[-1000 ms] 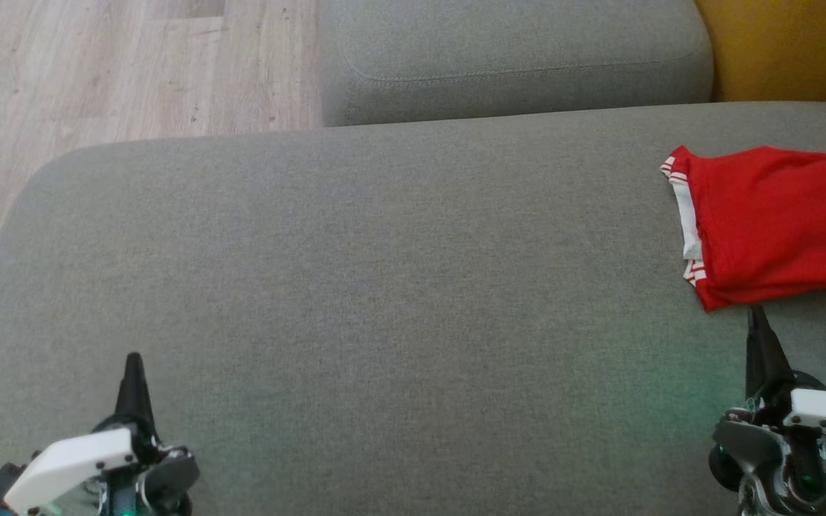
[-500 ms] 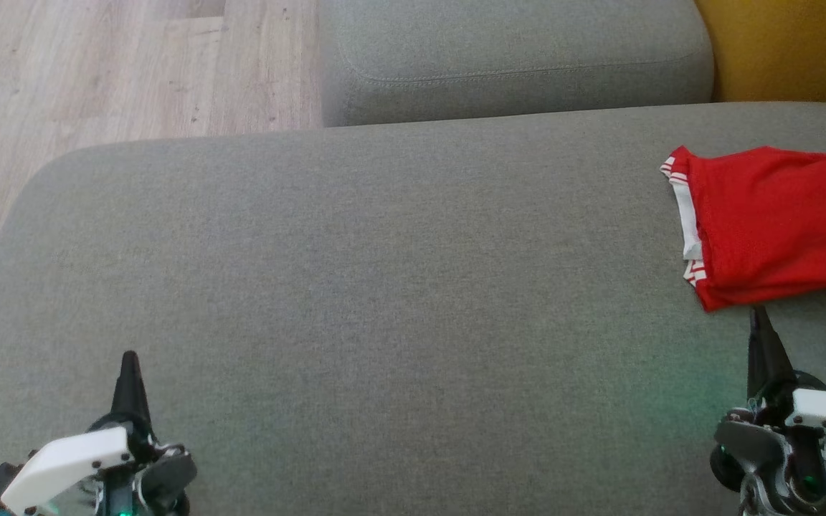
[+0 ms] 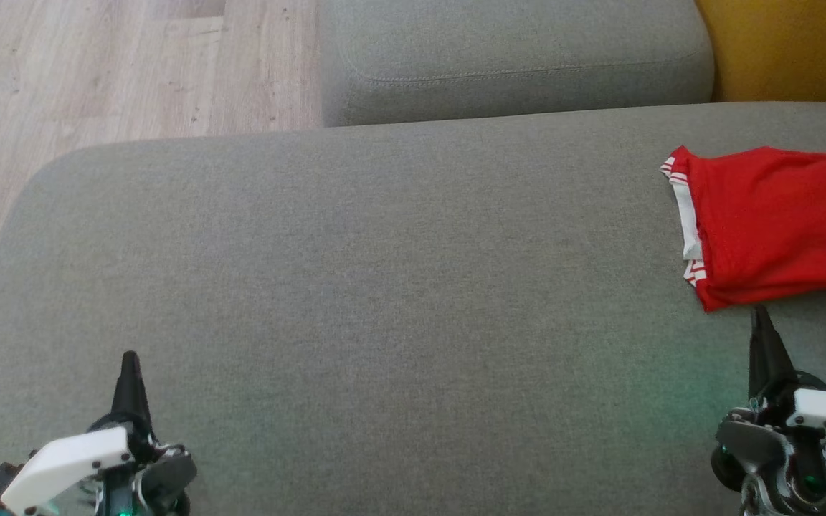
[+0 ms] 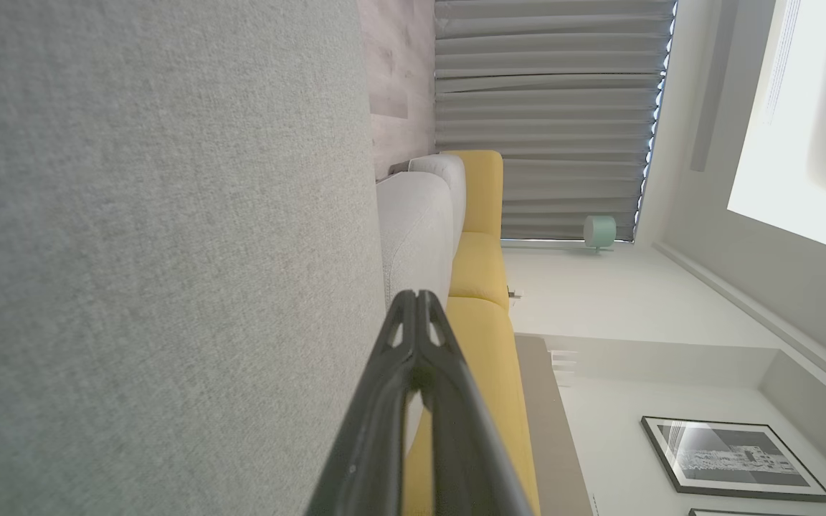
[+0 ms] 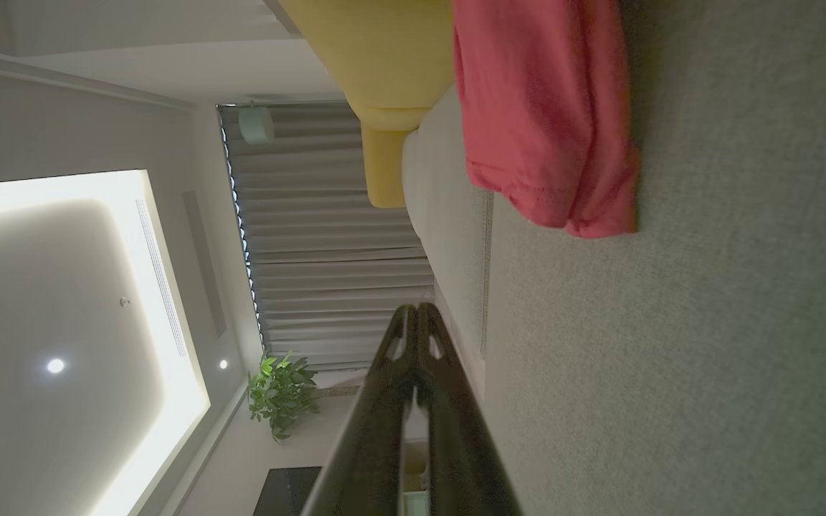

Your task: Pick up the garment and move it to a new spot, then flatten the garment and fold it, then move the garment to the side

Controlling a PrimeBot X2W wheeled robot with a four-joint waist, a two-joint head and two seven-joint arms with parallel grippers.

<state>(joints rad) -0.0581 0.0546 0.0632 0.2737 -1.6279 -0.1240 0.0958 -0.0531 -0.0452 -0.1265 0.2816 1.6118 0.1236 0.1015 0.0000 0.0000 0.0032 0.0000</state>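
The red garment point(image 3: 779, 222) lies folded on the broad grey seat cushion point(image 3: 384, 287), far over on our right side. Its right part runs past the edge of the head view. Its left edge carries a white band with red and white striped trim. In the right wrist view the garment point(image 5: 542, 122) shows as a soft, doubled-over bundle resting flat on the cushion.

Our right fingers point(image 3: 761, 344) are pressed together into one dark point and hold nothing. Their tip sits just short of the garment's near edge, by its lower left corner. The right wrist view shows the same fingers point(image 5: 377, 408) closed tip to tip, with the garment ahead of them and apart.

Our left fingers point(image 3: 130, 380) are closed in the same way and empty. They are well apart from the garment, over the bare near left of the cushion. The left wrist view shows them point(image 4: 377, 416) shut.

Beyond the seat cushion stands a second grey cushion point(image 3: 513, 57), with yellow upholstery point(image 3: 786, 50) to its right and pale wood floor point(image 3: 97, 72) to its left.
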